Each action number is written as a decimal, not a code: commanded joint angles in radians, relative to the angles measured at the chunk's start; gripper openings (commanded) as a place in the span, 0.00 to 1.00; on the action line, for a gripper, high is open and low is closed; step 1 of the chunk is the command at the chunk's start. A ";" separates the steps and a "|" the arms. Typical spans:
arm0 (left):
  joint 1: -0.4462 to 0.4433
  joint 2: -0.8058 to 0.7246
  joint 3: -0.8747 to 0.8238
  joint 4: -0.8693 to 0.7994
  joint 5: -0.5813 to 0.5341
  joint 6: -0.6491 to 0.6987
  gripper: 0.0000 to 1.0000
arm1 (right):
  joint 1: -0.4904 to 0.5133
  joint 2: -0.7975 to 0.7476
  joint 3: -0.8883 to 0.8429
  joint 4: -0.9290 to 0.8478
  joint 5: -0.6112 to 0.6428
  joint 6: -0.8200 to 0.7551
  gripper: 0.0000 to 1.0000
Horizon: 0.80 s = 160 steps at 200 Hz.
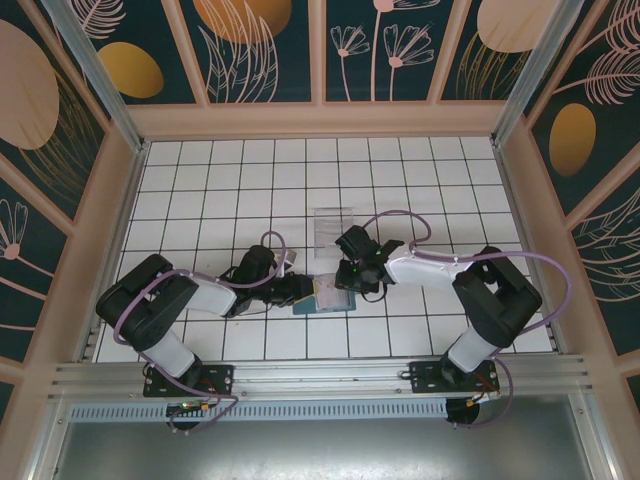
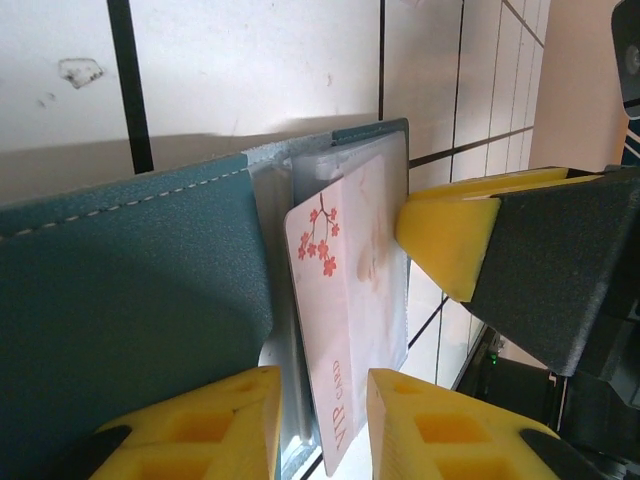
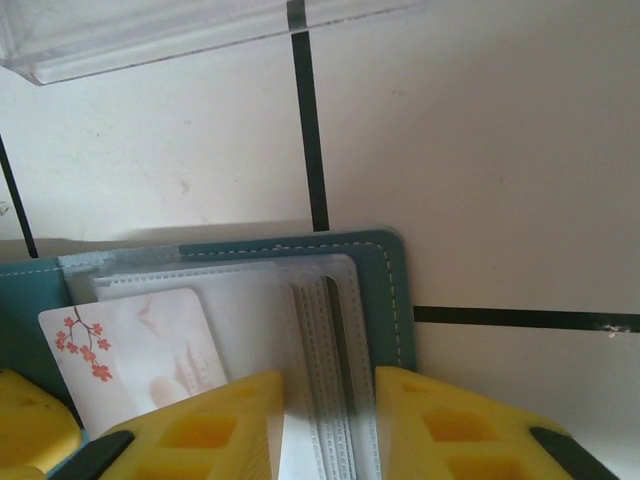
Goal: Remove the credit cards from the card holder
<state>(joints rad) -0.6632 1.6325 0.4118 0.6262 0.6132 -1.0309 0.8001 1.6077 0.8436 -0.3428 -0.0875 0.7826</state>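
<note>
Left gripper [image 2: 325, 380] straddling card [image 2: 345, 270], card holder [image 2: 130, 300] beneath

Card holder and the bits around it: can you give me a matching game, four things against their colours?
Things:
1. card holder
2. card
3. tray
4. claw pads

Colours:
A. yellow
B. teal
C. see-through
D. pale with red blossoms

Pairs: 1-B; 2-D; 3-C; 4-A
</note>
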 commanded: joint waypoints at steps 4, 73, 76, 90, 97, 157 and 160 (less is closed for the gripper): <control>0.001 0.035 0.013 -0.013 0.016 0.000 0.31 | 0.012 0.035 0.003 -0.007 -0.008 -0.009 0.27; 0.001 0.110 0.045 0.033 0.049 -0.018 0.28 | 0.019 0.036 0.003 -0.002 -0.011 -0.003 0.25; 0.001 0.112 0.046 0.033 0.051 -0.018 0.28 | 0.018 0.035 0.004 -0.003 -0.011 -0.002 0.25; 0.001 0.120 0.051 0.028 0.055 -0.017 0.28 | 0.022 0.036 0.005 0.001 -0.011 0.000 0.24; 0.001 0.120 0.057 0.018 0.056 -0.012 0.28 | 0.022 0.037 0.005 0.002 -0.013 0.000 0.23; 0.002 -0.014 0.142 -0.284 -0.064 0.100 0.28 | 0.026 0.045 0.008 0.002 -0.012 -0.001 0.20; 0.001 -0.021 0.151 -0.305 -0.073 0.107 0.28 | 0.027 0.045 0.008 0.002 -0.011 -0.001 0.20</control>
<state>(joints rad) -0.6548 1.6707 0.5053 0.5186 0.6323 -1.0027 0.8005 1.6131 0.8501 -0.3344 -0.0628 0.7830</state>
